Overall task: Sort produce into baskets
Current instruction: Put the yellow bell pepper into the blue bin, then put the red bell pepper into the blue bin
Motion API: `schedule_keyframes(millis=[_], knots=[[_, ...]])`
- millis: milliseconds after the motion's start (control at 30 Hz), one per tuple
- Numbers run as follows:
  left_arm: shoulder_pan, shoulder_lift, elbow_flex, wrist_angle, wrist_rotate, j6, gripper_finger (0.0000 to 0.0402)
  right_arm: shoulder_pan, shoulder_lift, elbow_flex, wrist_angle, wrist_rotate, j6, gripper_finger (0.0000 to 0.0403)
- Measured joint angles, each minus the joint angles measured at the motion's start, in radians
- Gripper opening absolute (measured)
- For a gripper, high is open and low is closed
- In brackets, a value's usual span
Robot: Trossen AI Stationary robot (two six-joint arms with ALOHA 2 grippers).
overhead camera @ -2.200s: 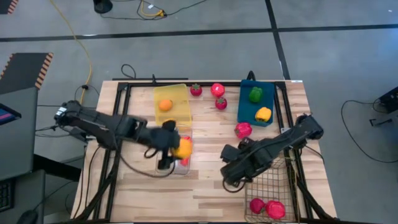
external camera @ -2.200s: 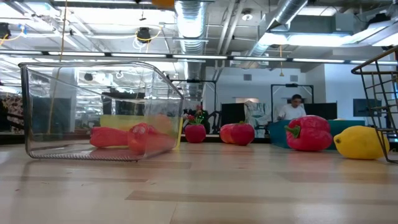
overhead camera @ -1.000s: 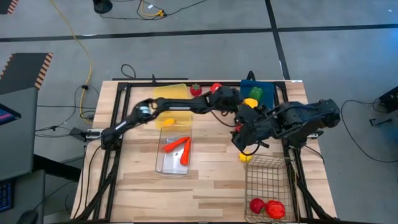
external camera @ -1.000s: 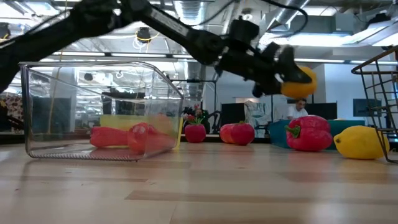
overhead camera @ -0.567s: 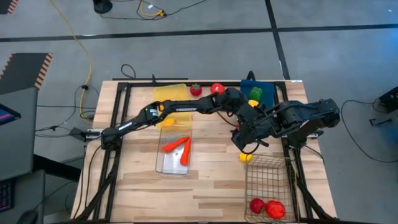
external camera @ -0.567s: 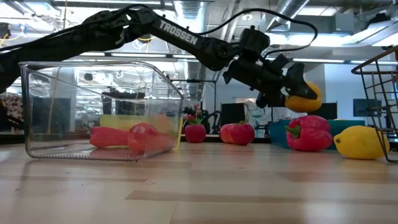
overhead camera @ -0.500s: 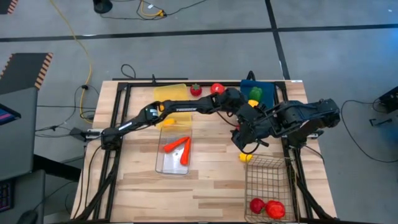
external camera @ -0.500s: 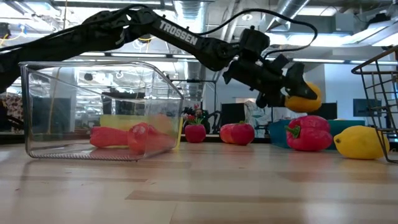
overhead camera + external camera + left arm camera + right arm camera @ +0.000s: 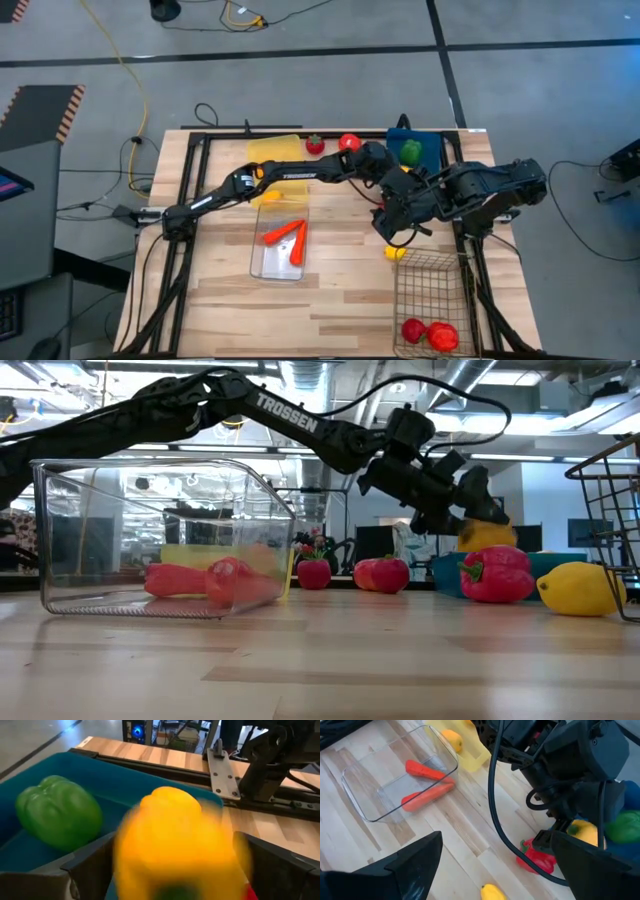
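My left gripper [image 9: 397, 178] is open over the near end of the dark blue bin [image 9: 428, 152]. A yellow bell pepper [image 9: 175, 835] is between its spread fingers, blurred, just below them in the low view [image 9: 487, 537]. I see a gap on either side of it. A green pepper [image 9: 57, 817] lies in the blue bin. My right gripper [image 9: 386, 226] is open and empty above the table, close to a red pepper [image 9: 537, 857] and a lemon [image 9: 395, 252].
The clear bin [image 9: 262, 262] holds two carrots [image 9: 285, 238]. The yellow bin [image 9: 275, 160] holds an orange [image 9: 268, 197]. The wire basket [image 9: 432, 290] holds red produce [image 9: 428, 334]. A strawberry [image 9: 315, 145] and a tomato [image 9: 348, 143] lie at the far edge.
My left gripper has carried the yellow pepper toward the blue bin and downward, then opened. The pepper has left the fingers and sits lower than half a second ago, blurred. My right gripper has risen and moved sideways.
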Motion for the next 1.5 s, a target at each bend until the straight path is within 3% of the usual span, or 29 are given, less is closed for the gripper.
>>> schedule_keyframes(millis=[267,500,867,1133,1333,1500], knots=[[0.010,-0.020,-0.002,-0.076,0.004,0.023,0.0393,0.000,0.000,0.000,-0.002,0.000,-0.015,0.0400],[0.044,-0.159,-0.001,-0.334,0.021,0.177,0.0392,-0.014,-0.018,0.000,-0.008,-0.001,-0.037,0.0400],[0.098,-0.358,0.000,-0.576,0.085,0.302,0.0392,-0.089,-0.098,0.000,-0.009,0.035,-0.160,0.0400],[0.160,-0.457,-0.005,-0.778,0.233,0.347,0.0391,-0.149,-0.119,-0.001,-0.010,0.051,-0.204,0.0400],[0.191,-0.585,-0.161,-0.771,0.241,0.376,0.0391,-0.171,-0.118,-0.001,-0.009,0.051,-0.255,0.0400],[0.207,-0.745,-0.409,-0.676,0.179,0.369,0.0391,-0.192,-0.118,-0.002,-0.010,0.051,-0.303,0.0400]])
